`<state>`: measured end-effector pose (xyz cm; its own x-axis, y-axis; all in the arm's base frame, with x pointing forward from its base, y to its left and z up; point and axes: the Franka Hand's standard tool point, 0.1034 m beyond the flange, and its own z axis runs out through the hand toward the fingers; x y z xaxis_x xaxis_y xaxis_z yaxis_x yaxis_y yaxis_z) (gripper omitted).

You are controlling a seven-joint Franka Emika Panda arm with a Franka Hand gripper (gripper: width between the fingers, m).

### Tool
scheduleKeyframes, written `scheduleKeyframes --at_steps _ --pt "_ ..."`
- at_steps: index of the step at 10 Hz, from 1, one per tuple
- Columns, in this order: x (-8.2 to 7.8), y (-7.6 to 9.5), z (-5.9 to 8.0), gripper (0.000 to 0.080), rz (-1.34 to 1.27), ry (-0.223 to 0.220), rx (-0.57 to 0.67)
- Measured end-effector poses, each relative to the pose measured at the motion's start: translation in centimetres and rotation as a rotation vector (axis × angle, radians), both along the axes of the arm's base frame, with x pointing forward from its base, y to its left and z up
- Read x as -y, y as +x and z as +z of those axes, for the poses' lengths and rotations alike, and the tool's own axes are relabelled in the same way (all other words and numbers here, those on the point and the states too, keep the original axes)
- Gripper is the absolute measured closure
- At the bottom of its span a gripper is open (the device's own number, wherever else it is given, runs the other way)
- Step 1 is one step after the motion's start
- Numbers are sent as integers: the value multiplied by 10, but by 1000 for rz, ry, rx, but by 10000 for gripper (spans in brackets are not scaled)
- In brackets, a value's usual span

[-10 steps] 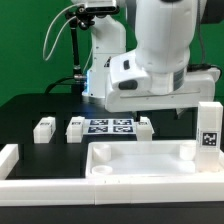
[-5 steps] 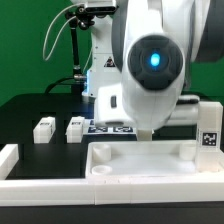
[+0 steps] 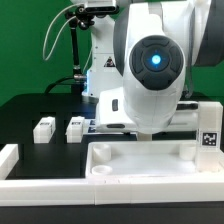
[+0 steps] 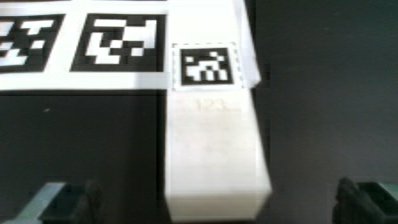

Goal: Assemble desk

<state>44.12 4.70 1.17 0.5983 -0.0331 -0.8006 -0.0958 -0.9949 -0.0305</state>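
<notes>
Leg (image 4: 214, 130): long, smooth white plastic block. A square tag (image 4: 206, 66) sits on top near the middle, and that part touches the marker board (image 4: 89, 45).

Gripper (image 4: 214, 200): fingers (image 4: 63, 200) wide apart, one on each side of the leg's free end, holding nothing.

Risk: an off-centre squeeze on slick plastic could twist the leg or shove it against the board.

Exterior view: desk top (image 3: 140, 162) at 6 o'clock; second leg (image 3: 44, 128) and third leg (image 3: 75, 127) near 9 o'clock.

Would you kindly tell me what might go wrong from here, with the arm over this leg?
The open fingers flank only one end of the leg, so closing there may pivot it rather than lift it level. The leg's tagged middle lies close beside the marker board, so a descent could catch the board's edge.
</notes>
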Motion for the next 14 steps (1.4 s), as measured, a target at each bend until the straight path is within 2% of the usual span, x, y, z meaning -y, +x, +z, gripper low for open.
scheduleKeyframes --at_steps 1,2,3,5,7,8,9,13,14 --pt "1 -8 -3 150 -7 -8 -23" --pt "1 -21 -3 150 -19 -19 -97" --pt "2 -16 -8 150 -18 -21 -84" --pt "2 -16 -7 150 -19 -21 -83" --pt "3 -16 -8 416 -19 -21 -84" --pt "3 -16 -8 416 -19 -21 -84" --pt "3 -16 -8 512 -20 -21 -84" --pt "3 -16 -8 512 -20 -21 -84" --pt "3 -17 -3 512 -21 -19 -98"
